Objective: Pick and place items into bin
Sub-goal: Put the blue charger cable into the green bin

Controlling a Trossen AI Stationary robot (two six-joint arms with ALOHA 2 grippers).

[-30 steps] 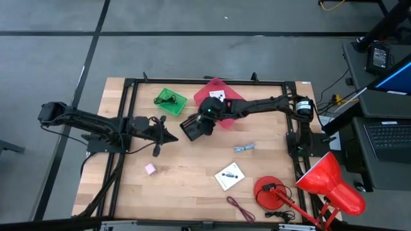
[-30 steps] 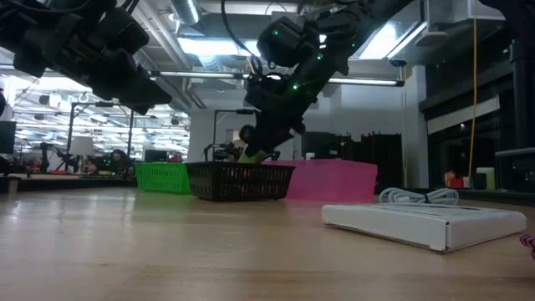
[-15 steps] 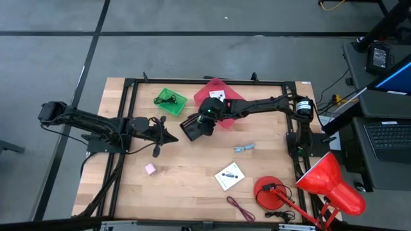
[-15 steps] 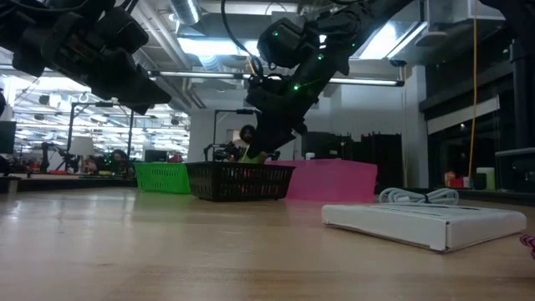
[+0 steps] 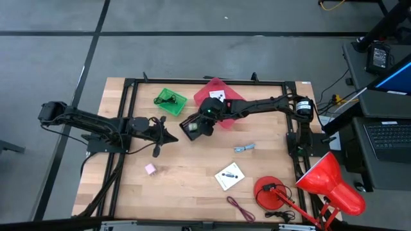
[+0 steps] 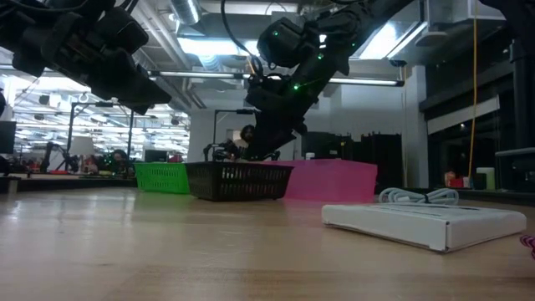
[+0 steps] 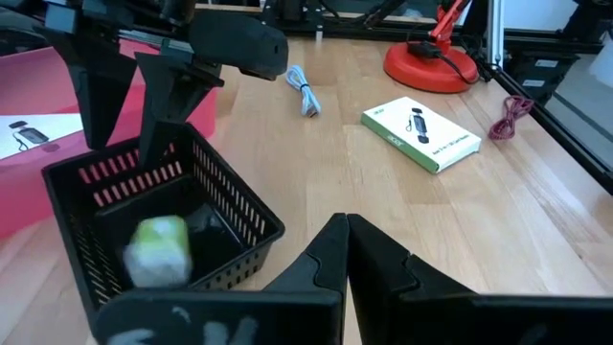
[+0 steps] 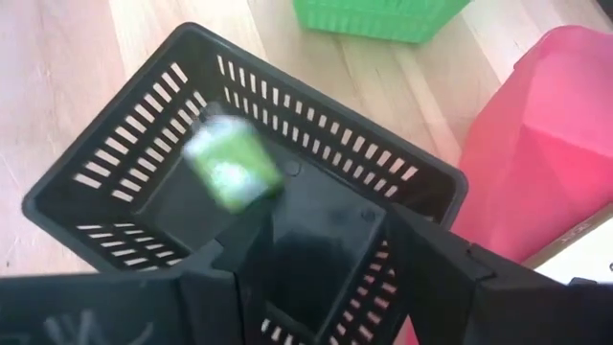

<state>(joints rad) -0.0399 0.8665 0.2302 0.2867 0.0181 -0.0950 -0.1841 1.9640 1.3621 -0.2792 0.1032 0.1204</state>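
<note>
A small green-and-white object (image 8: 230,165) shows blurred inside the black slotted basket (image 8: 115,172), below my right gripper (image 8: 326,273), which is open above the basket's middle (image 5: 204,120). The object shows again in the left wrist view (image 7: 158,251) near the basket floor. My left gripper (image 7: 345,235) is shut and waits left of the basket (image 5: 172,138). On the table lie a white card box (image 5: 229,175), a pink cube (image 5: 150,169), a grey-blue piece (image 5: 244,148) and a maroon cord (image 5: 239,208). A second white card (image 5: 217,96) lies in the pink bin.
A green bin (image 5: 170,101) and a pink bin (image 5: 226,106) stand behind the black basket near the far edge. A red desk lamp (image 5: 321,183) fills the near right corner. Bare wood lies between the basket and the near edge.
The green object, which showed at my right gripper's fingers above the basket in the low view, has left them and dropped into the black basket. Both arms have stayed where they were.
</note>
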